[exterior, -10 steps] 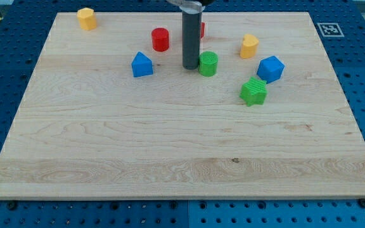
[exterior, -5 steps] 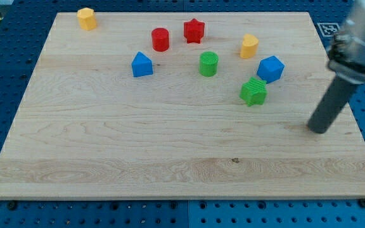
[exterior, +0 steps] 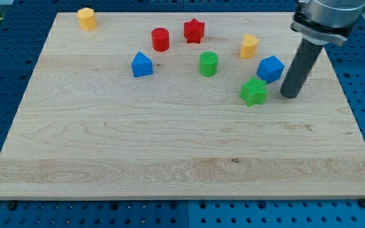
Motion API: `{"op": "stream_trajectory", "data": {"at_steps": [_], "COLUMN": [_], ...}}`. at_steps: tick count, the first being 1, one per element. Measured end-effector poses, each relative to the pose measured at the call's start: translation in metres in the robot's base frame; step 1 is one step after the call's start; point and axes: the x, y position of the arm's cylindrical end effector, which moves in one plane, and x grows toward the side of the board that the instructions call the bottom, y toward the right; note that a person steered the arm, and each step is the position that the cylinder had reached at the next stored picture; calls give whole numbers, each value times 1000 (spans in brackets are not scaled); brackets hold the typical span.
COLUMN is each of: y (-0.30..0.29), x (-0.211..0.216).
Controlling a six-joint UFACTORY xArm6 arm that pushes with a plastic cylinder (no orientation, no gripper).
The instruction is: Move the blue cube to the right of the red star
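Note:
The blue cube (exterior: pixel 270 68) sits on the wooden board (exterior: pixel 170 145) at the view's right. The red star (exterior: pixel 194 30) lies near the view's top, left of and above the cube. My tip (exterior: pixel 289 95) rests on the board just right of and slightly below the blue cube, with a small gap between them. The dark rod rises from the tip toward the view's top right.
A green star (exterior: pixel 253 92) lies just below-left of the cube. A yellow block (exterior: pixel 249 46) lies above-left of it. A green cylinder (exterior: pixel 208 64), a red cylinder (exterior: pixel 160 39), a blue triangular block (exterior: pixel 142 64) and a yellow block (exterior: pixel 87 18) at top left also stand on the board.
My tip went from beside the green cylinder to the board's right side, then came up and left to stand beside the blue cube. No block has moved.

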Motion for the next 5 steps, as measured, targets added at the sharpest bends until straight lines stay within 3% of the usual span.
{"op": "stream_trajectory", "data": {"at_steps": [5], "y": [-46], "x": [-33]}}
